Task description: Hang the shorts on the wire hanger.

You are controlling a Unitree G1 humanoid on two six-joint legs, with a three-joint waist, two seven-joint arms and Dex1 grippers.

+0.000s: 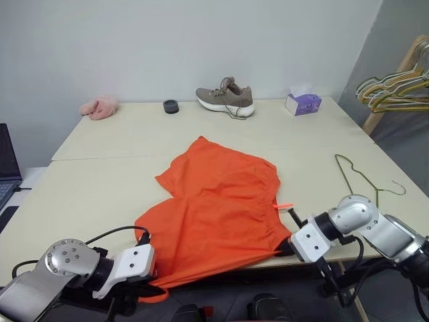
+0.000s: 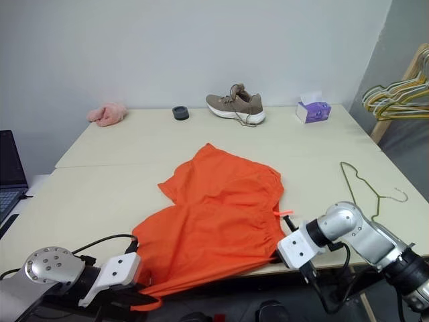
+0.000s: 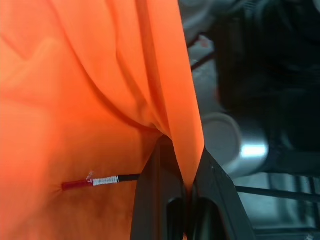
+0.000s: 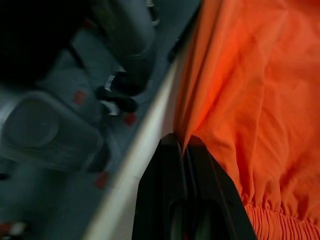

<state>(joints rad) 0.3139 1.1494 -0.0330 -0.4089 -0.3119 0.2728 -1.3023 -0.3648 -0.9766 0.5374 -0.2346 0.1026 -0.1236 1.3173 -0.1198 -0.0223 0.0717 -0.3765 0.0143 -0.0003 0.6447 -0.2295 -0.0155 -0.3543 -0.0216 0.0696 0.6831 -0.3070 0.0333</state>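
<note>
The bright orange shorts [image 1: 214, 215] lie spread on the cream table [image 1: 87, 194], with the gathered waistband at the right. At the near left corner of the shorts my left gripper [image 3: 186, 186] is shut on a fold of orange fabric; a red and white tip [image 3: 92, 182] shows beside it. My right gripper [image 4: 184, 146] is shut on the fabric at the near right corner, just above the waistband and beside the table's edge. The thin wire hanger [image 1: 362, 176] lies flat on the table to the right of the shorts, apart from them.
Along the far edge stand a pink fluffy cloth [image 1: 99, 107], a small black round thing [image 1: 171, 106], a brown shoe [image 1: 226, 98] and a purple tissue box [image 1: 303, 102]. A bunch of coloured hangers [image 1: 395, 87] hangs at the far right. A laptop [image 1: 8, 168] sits at the left.
</note>
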